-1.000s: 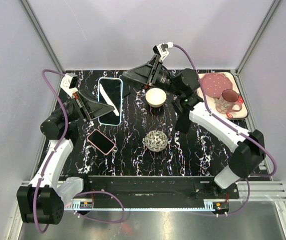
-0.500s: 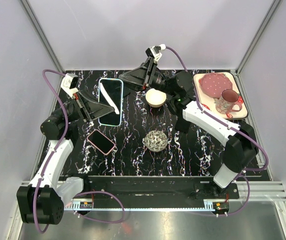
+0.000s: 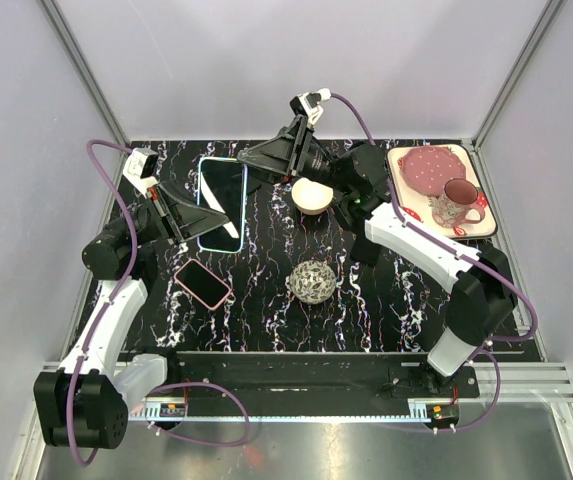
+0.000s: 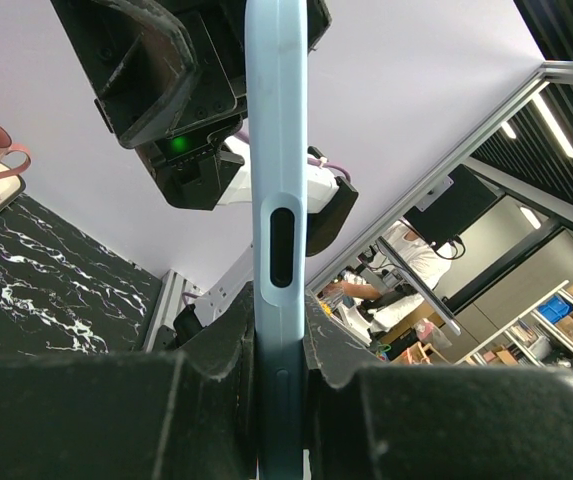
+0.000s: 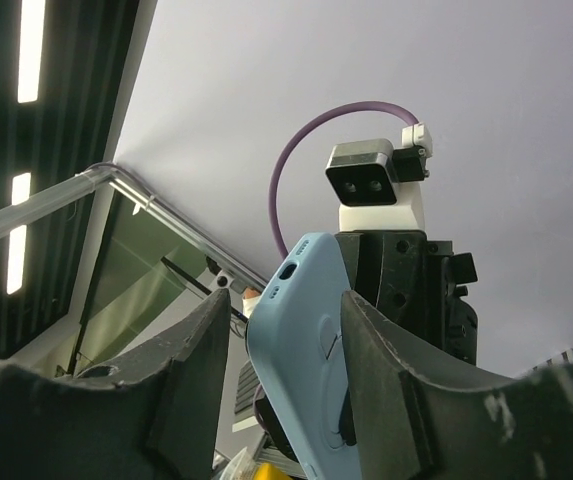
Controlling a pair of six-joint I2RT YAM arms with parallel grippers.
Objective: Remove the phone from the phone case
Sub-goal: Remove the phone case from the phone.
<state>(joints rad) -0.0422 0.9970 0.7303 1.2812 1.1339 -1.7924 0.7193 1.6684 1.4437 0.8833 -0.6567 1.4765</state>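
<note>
left gripper (image 4: 278,335) – clenching the light-blue phone case (image 4: 277,120), holding it over the back-left of the table (image 3: 396,300) | phone (image 3: 222,195) – sitting inside the case, screen showing | right gripper (image 5: 284,305) – straddling the case's top corner; pinching or not, I can't tell

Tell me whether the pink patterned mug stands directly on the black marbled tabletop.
No, the pink patterned mug stands inside the cream rectangular tray.
</note>
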